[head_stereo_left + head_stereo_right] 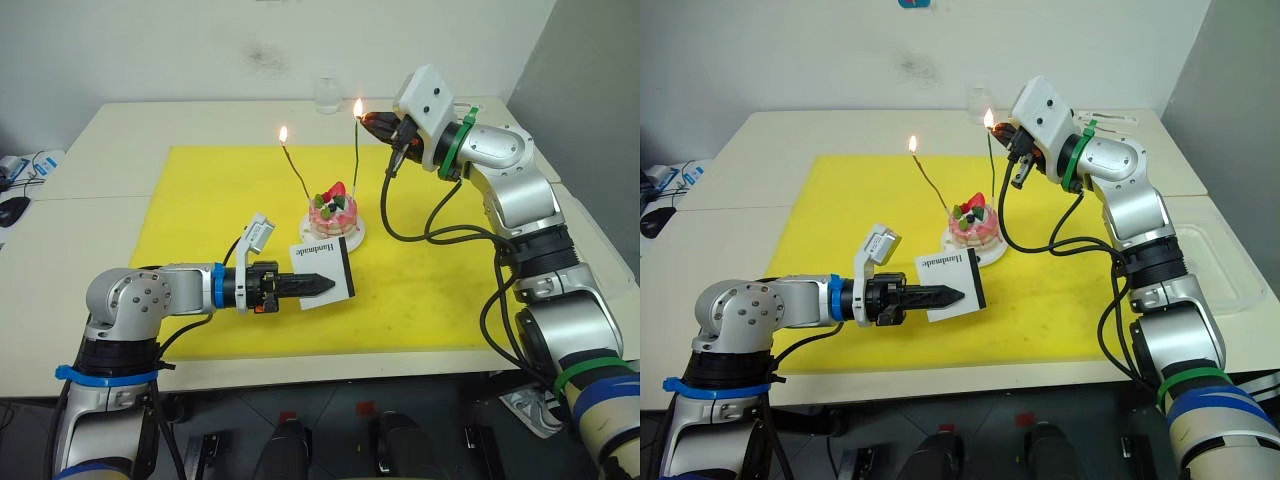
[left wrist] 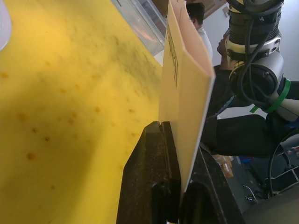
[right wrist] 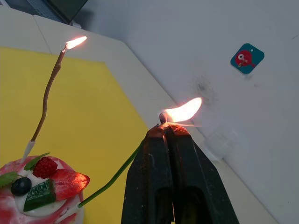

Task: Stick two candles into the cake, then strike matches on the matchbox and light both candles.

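Now the right fingers (image 3: 170,128), pinching a burning short dark match (image 3: 163,118) at the second thin green candle's (image 1: 358,160) tip, risk scorching, while left fingers (image 1: 318,285) clamp the flat white matchbox (image 1: 322,267).

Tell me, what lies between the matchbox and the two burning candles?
The cake on its white plate lies between the matchbox and the candles, as the left eye view shows.

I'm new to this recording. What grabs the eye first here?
Two flames: one on the left candle standing in the cake, another where the right pincer holds a burning match at the right candle tip. Nearer, the left pincer grips the matchbox above the yellow mat.
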{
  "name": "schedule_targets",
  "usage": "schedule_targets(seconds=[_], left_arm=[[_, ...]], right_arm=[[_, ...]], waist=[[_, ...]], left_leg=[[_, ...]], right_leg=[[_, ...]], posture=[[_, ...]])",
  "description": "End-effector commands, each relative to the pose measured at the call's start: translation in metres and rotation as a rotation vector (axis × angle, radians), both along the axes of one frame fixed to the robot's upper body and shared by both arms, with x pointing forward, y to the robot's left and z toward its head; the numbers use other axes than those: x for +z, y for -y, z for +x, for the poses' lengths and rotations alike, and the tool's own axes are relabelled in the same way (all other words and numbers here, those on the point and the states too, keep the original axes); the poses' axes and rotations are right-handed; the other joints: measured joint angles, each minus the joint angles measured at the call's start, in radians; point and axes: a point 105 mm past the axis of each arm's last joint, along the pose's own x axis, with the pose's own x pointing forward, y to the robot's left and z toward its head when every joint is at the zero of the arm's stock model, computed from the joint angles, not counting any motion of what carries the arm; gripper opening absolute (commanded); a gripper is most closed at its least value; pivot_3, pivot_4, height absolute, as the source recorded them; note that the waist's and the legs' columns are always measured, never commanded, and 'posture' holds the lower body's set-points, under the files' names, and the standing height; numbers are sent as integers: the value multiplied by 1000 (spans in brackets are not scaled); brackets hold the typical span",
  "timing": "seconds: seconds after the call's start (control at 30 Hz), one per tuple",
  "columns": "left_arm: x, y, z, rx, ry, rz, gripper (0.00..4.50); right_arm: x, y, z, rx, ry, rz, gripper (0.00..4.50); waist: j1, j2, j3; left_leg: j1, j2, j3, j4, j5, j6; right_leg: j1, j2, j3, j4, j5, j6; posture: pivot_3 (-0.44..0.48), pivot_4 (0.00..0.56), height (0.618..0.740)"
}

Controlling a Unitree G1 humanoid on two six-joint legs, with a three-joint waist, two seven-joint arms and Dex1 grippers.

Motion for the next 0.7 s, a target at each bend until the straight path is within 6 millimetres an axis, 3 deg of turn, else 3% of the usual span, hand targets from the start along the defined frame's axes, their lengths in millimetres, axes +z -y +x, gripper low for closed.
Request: schedule_targets(seconds=[0.03, 0.7], left_arm=[[7, 1, -2, -15, 41, -10, 0], [7, 1, -2, -16, 39, -10, 0]], right_arm=[[16, -1, -4, 13, 54, 9, 16], [14, -1, -3, 10, 48, 0, 16]], waist=[[0, 0, 0], [0, 0, 0]], left_leg=[[0, 0, 0, 0, 0, 0], [0, 0, 0, 0, 0, 0]], right_leg=[[0, 0, 0, 0, 0, 0], [0, 0, 0, 0, 0, 0]], posture=[[0, 150, 740], [0, 150, 740]])
